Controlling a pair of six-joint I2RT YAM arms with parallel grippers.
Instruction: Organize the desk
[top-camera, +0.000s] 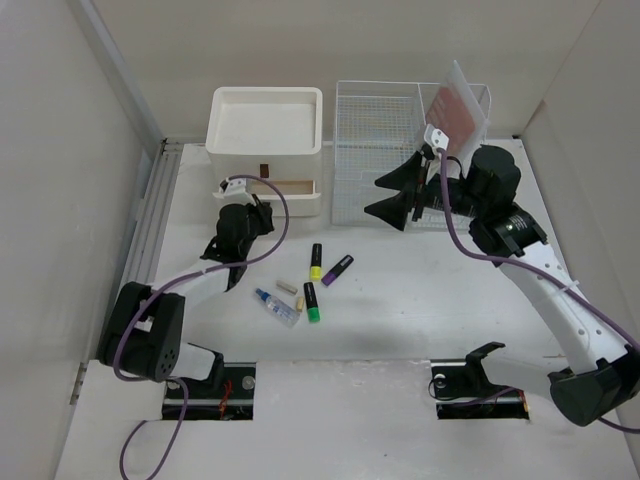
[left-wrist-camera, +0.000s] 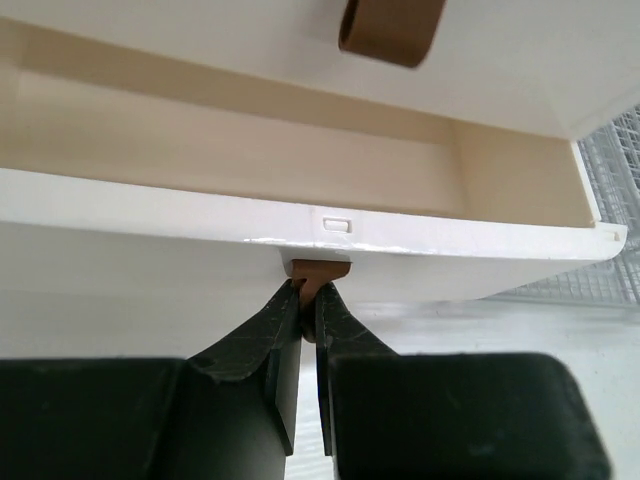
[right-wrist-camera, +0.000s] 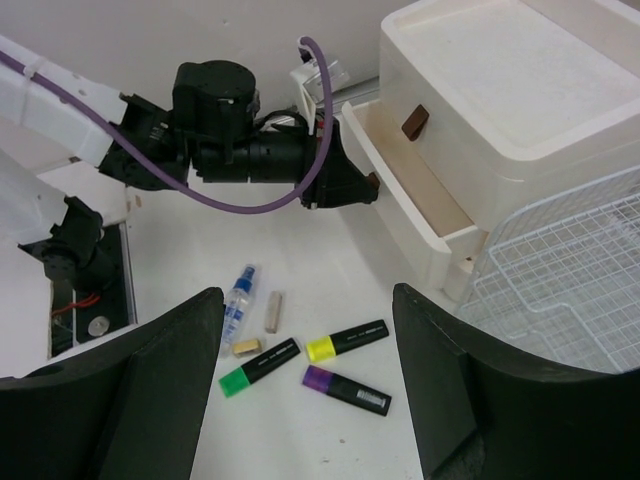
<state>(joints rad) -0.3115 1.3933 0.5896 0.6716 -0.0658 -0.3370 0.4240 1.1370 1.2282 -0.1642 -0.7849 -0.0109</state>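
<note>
The white desk (top-camera: 400, 310) holds a yellow highlighter (top-camera: 316, 262), a purple one (top-camera: 337, 270), a green one (top-camera: 311, 302), a small spray bottle (top-camera: 276, 306) and two small beige pieces (top-camera: 287, 287). My left gripper (left-wrist-camera: 311, 290) is shut on the brown tab (left-wrist-camera: 320, 270) of the lower drawer (left-wrist-camera: 300, 160) of the cream drawer box (top-camera: 266, 125); the drawer is partly pulled out and looks empty. My right gripper (top-camera: 390, 197) is open and empty, held above the desk in front of the wire rack. Its view shows the highlighters (right-wrist-camera: 347, 341) below it.
A white wire-mesh rack (top-camera: 380, 130) stands at the back right with a pink notebook (top-camera: 455, 110) leaning in it. A grey rail (top-camera: 150, 215) runs along the desk's left edge. White walls close in the back and sides.
</note>
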